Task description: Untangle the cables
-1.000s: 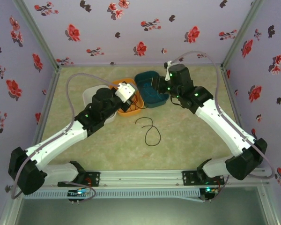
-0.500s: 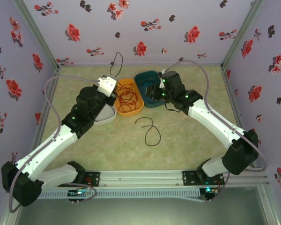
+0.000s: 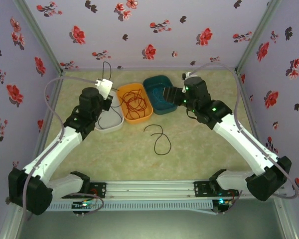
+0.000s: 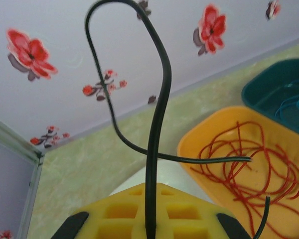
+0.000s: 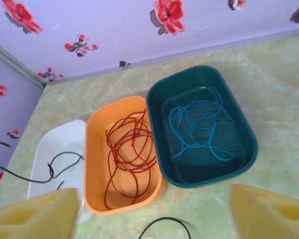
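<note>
My left gripper [image 3: 104, 85] hovers over the white bin [image 3: 111, 121], shut on a black cable [image 3: 107, 68] that loops up above it; in the left wrist view this black cable [image 4: 155, 124] runs between the closed yellow pads [image 4: 114, 214]. Part of it trails into the white bin [image 5: 60, 142]. The red-orange cable [image 3: 135, 101] lies coiled in the orange bin [image 3: 123, 94], and the blue-teal cable [image 5: 199, 128] lies in the teal bin [image 5: 244, 134]. A second black cable [image 3: 157, 137] lies looped on the table. My right gripper [image 3: 169, 93] is open above the teal bin's near edge, holding nothing.
The three bins stand side by side at the back of the green table [image 3: 199, 149], near the flowered back wall [image 3: 139, 35]. Metal frame posts [image 3: 40, 35] stand at the back corners. Thick grey arm cables [image 3: 52, 92] arc beside each arm.
My left gripper has swung left and back from over the orange bin to over the white bin, carrying the black cable. The right gripper has drawn back a little to the right.
</note>
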Motion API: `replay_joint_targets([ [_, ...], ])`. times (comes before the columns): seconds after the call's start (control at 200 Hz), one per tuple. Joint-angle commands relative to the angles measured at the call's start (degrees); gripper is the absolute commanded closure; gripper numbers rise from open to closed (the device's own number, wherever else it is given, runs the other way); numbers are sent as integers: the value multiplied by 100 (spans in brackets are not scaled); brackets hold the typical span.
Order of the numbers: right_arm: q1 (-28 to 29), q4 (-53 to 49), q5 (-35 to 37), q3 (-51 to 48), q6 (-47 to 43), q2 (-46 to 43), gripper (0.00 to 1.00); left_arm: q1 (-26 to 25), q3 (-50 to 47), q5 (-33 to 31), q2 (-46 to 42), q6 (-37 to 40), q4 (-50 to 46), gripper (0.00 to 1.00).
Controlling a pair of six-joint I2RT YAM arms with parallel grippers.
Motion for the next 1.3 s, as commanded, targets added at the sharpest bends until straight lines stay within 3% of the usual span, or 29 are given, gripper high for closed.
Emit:
replay_joint_targets([
  [0.0,-48,-255,551,-50,-218,-228,1,96,18,-122,233,-136,-240,100],
  [0.62,-66,-154,1442,-200,-153,-900,1,360,46,-105,1031,-1175,-1504,100],
  [1.295,-101,-144,1241,-173,-159,-848,1,502,508,-215,2230,-1672,-1782,100],
])
